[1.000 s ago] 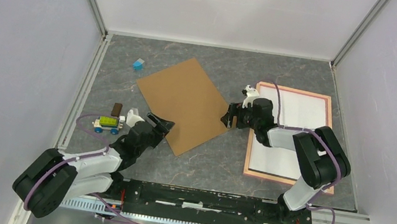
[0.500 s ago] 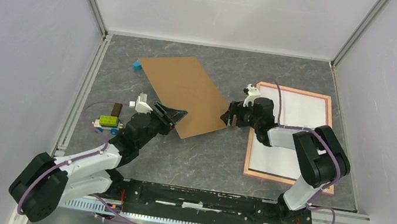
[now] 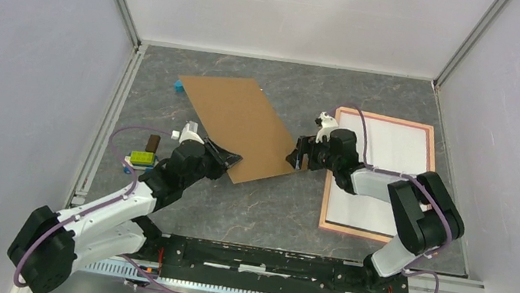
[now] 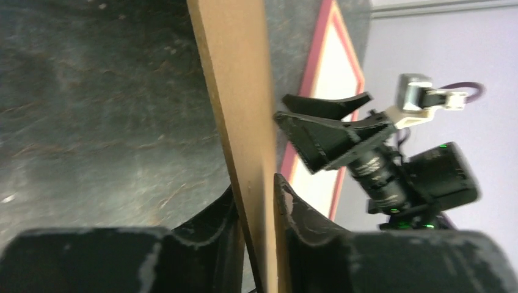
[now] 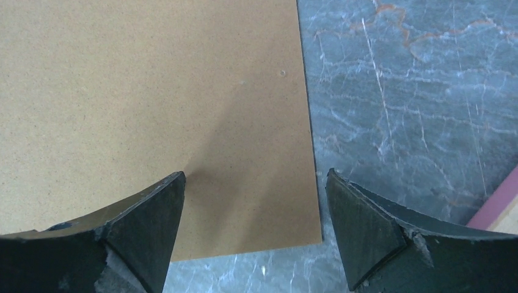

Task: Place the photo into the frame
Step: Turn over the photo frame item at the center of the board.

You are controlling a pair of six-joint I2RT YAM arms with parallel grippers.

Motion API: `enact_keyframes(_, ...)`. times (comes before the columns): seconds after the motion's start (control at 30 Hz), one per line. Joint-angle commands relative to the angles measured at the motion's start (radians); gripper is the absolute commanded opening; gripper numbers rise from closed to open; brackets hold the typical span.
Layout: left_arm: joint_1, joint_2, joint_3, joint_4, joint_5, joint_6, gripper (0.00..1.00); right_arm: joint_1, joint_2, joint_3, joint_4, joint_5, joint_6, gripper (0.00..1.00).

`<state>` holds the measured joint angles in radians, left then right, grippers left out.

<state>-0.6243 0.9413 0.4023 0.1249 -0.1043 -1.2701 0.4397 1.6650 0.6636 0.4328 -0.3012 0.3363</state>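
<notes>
The frame [image 3: 385, 118], with its salmon-pink rim, lies flat at the right. A white sheet [image 3: 397, 147] fills it, likely the photo's plain back; no printed side shows. A brown backing board [image 3: 241, 124] stands tilted at table centre. My left gripper [image 3: 228, 159] is shut on its near corner. In the left wrist view the board [image 4: 235, 91] runs edge-on between my left gripper's [image 4: 253, 185] jaws. My right gripper [image 3: 296, 156] hangs open at the board's right corner, touching nothing. From the right wrist, that corner [image 5: 153, 91] lies between the open right gripper [image 5: 255, 177] fingers.
A small toy car with a green block [image 3: 142, 158] and a dark brown block [image 3: 153, 144] sit left of my left arm. A blue block [image 3: 179, 85] peeks out behind the board's far left edge. Enclosure walls ring the table.
My left gripper has closed on the board's near corner and lifted it. The board has swung toward the back left, now partly covering the blue block. The right gripper has hardly moved.
</notes>
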Motion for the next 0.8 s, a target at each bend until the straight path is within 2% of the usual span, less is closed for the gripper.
enact_keyframes(0.0, -0.01, -0.041, 0.075, -0.178, -0.012, 0.083, 0.23, 0.022, -0.101, -0.02, -0.194, 0.086, -0.107, 0.92)
enact_keyframes(0.13, -0.008, -0.062, 0.119, -0.292, -0.013, 0.153, 0.1, 0.05, -0.217, -0.031, -0.241, 0.146, -0.166, 0.97)
enact_keyframes(0.23, -0.007, -0.087, 0.157, -0.371, -0.017, 0.184, 0.08, 0.117, -0.308, -0.056, -0.255, 0.187, -0.228, 0.98)
enact_keyframes(0.37, -0.007, -0.11, 0.185, -0.43, -0.006, 0.198, 0.07, 0.288, -0.441, -0.127, -0.255, 0.291, -0.311, 0.98)
enact_keyframes(0.47, -0.008, -0.119, 0.201, -0.444, 0.023, 0.193, 0.07, 0.454, -0.52, -0.167, -0.241, 0.437, -0.383, 0.98)
enact_keyframes(0.57, -0.007, -0.125, 0.218, -0.469, 0.033, 0.193, 0.07, 0.643, -0.525, -0.163, -0.234, 0.627, -0.453, 0.98)
enact_keyframes(0.67, -0.008, -0.134, 0.228, -0.476, 0.045, 0.189, 0.08, 0.785, -0.462, -0.111, -0.207, 0.842, -0.489, 0.98)
enact_keyframes(0.77, -0.008, -0.137, 0.244, -0.493, 0.056, 0.189, 0.09, 0.871, -0.346, -0.019, -0.18, 1.089, -0.519, 0.98)
